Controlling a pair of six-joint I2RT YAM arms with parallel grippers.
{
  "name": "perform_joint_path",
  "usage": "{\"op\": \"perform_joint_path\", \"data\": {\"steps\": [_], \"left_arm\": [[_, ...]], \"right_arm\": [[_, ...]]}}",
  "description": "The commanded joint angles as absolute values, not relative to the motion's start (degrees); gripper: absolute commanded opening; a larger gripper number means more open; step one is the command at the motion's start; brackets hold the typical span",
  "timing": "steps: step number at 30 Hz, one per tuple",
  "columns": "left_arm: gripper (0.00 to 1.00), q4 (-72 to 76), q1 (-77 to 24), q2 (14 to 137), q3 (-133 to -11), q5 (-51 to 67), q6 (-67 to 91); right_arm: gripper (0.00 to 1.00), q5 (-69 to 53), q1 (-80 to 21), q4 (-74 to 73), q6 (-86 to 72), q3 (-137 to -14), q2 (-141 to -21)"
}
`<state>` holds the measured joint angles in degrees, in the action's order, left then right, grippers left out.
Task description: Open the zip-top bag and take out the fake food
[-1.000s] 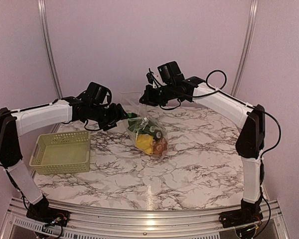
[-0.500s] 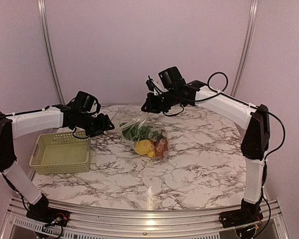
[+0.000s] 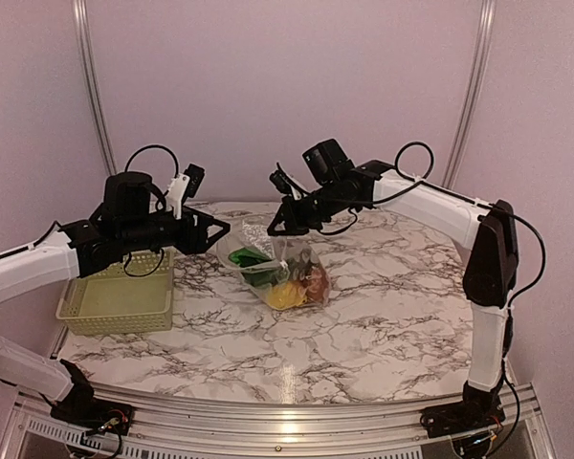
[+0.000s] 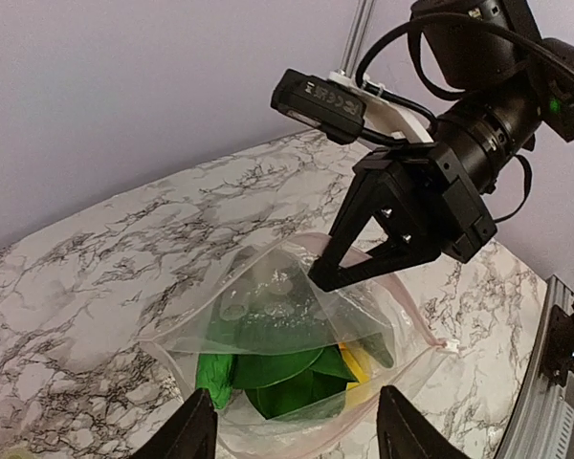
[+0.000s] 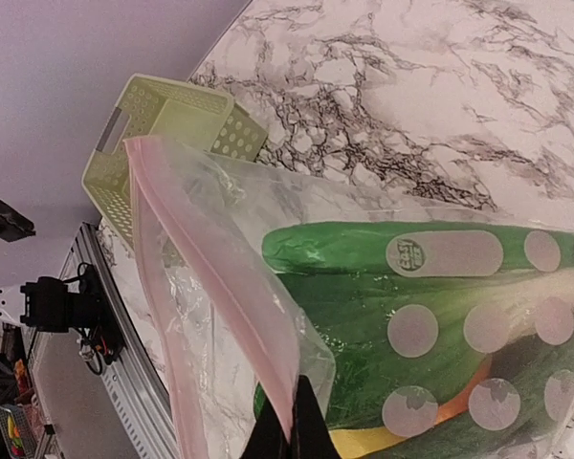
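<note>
The clear zip-top bag point(image 3: 279, 273) lies on the marble table with its mouth held open toward the left. My right gripper point(image 3: 279, 227) is shut on the bag's upper pink zip rim point(image 5: 220, 287), and its black fingers point(image 4: 364, 263) lift that rim. The fake food point(image 3: 285, 287) is inside: a green leafy piece point(image 4: 277, 382), yellow and orange pieces beneath. My left gripper point(image 4: 301, 430) is open just outside the mouth, its fingertips either side of the lower rim, touching nothing I can see. In the top view my left gripper point(image 3: 215, 232) sits left of the bag.
A pale green basket point(image 3: 115, 296) stands at the table's left, under my left arm, and shows beyond the bag point(image 5: 172, 124) in the right wrist view. Marble tabletop point(image 3: 383, 325) lies to the right and front of the bag.
My left arm rose and swung round to face the bag mouth with its jaws narrowing. The right gripper lowered slightly, and the bag settled onto the table.
</note>
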<state>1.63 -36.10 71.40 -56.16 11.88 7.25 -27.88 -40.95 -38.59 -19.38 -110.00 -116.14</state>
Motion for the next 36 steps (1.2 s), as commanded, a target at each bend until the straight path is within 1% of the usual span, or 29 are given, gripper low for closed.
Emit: {"op": "perform_joint_path", "data": {"steps": [1,4,8,10,18,21,24,29,31,36], "left_arm": [[0.54,6.18,-40.43,72.38,-49.92,10.26,1.9],[0.49,9.33,-44.51,73.11,-46.29,5.87,0.38],[0.44,9.34,-48.6,76.64,-46.76,0.76,-3.49],[0.38,9.25,-50.12,78.56,-47.15,-2.58,-3.76],[0.27,7.79,-51.15,81.95,-43.84,-11.1,1.71],[0.26,9.18,-51.55,79.69,-41.26,-11.28,3.03],[0.3,12.81,-54.47,73.94,-38.4,-12.87,1.09],[0.31,10.59,-58.05,69.16,-40.34,-16.8,0.35],[0.31,9.86,-59.58,69.59,-41.74,-17.86,-2.13],[0.28,11.22,-59.68,76.4,-43.68,-19.34,-0.74]], "right_arm": [[0.0,-31.3,-41.29,-42.25,-15.91,-106.86,-113.44],[0.0,-32.52,-41.33,-40.5,-16.3,-103.81,-112.1],[0.0,-33.0,-41.33,-40.91,-15.92,-102.45,-112.08],[0.0,-33.47,-41.31,-39.8,-16.32,-101.59,-111.97],[0.0,-35.15,-41.83,-38.52,-17.29,-105.34,-113.96],[0.0,-36.57,-41.84,-37.83,-18.01,-107.33,-115.64],[0.0,-37.37,-42.11,-38.28,-17.98,-110.02,-117.86],[0.0,-38.91,-43.09,-39.67,-16.94,-113.07,-121.53],[0.0,-38.74,-43.68,-40.45,-16.18,-113.68,-122.35],[0.0,-39.19,-44.49,-40.44,-15.65,-111.69,-121.89]]}}
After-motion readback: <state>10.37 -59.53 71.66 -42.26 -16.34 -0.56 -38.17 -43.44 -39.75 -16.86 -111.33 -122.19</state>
